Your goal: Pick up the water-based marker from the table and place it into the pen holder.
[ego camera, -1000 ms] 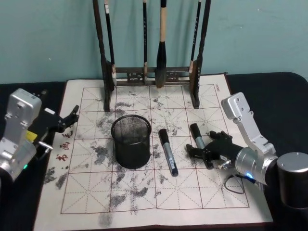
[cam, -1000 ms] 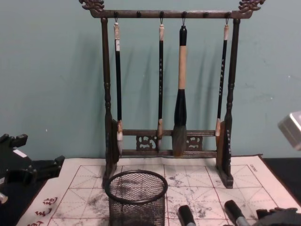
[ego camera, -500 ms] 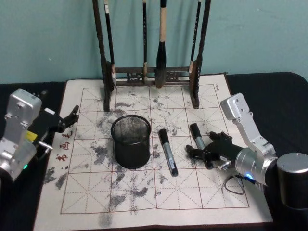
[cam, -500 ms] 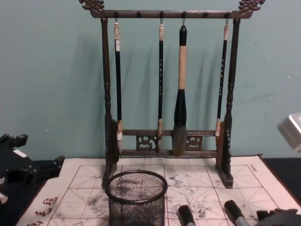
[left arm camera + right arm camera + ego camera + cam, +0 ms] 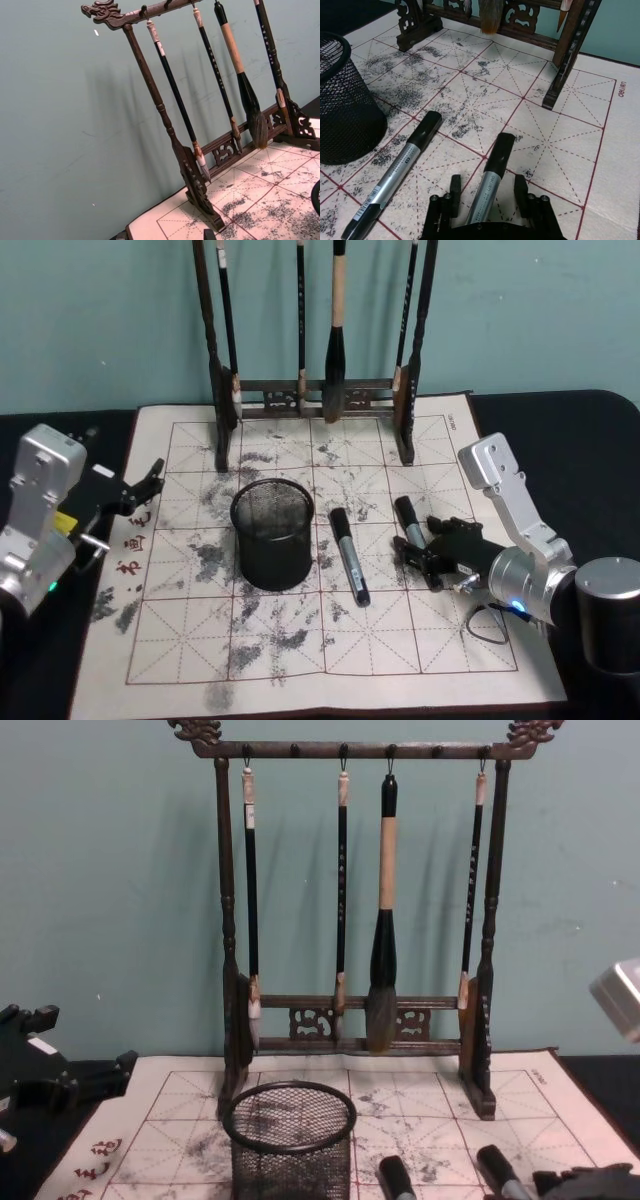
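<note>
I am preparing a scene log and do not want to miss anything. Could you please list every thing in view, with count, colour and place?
pen holder: 1, black wire mesh, standing on the mat, left of centre.
middle marker: 1, black cap and grey body, lying on the mat to the right of the pen holder, apart from it.
right marker: 1, same colours, lying farther right.
brush rack: 1, dark wood, at the mat's far edge.
brushes: 4, dark and tan, hanging from the rack.
mat: 1, white with a red grid and ink stains.
table: 1, black, under the mat.
left gripper: 1, black, open, parked at the mat's left edge.
right gripper: 1, black, open, one finger either side of the right marker.
</note>
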